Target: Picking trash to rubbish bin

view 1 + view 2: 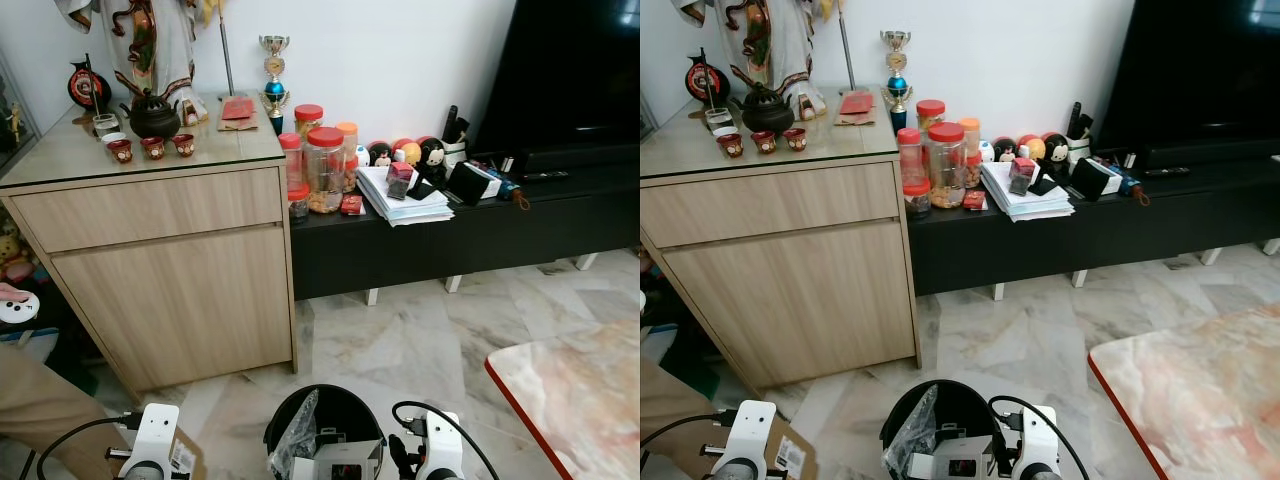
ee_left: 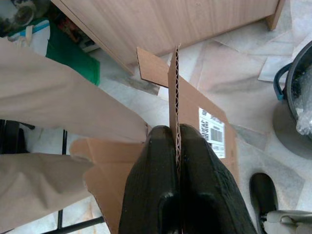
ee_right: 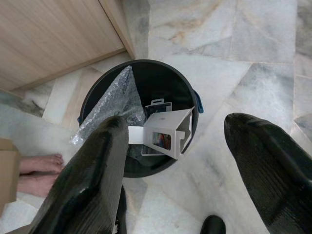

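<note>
Left gripper pinching a cardboard box; right gripper spread wide above the black rubbish bin.

Nearest, low on the left, the left gripper's fingers are pressed together on an upright cardboard flap of the box, which carries a white label and sits just left of the bin. A person's bare feet stand on the marble floor near the box. The right gripper hangs over the bin, which holds a white carton and bubble wrap. To the near right is a red-edged marble table. Farther off, a wooden cabinet stands left with a dark teapot and small cups on top; right of it a low black TV bench bears red-lidded jars, a paper stack and small figurines.
</note>
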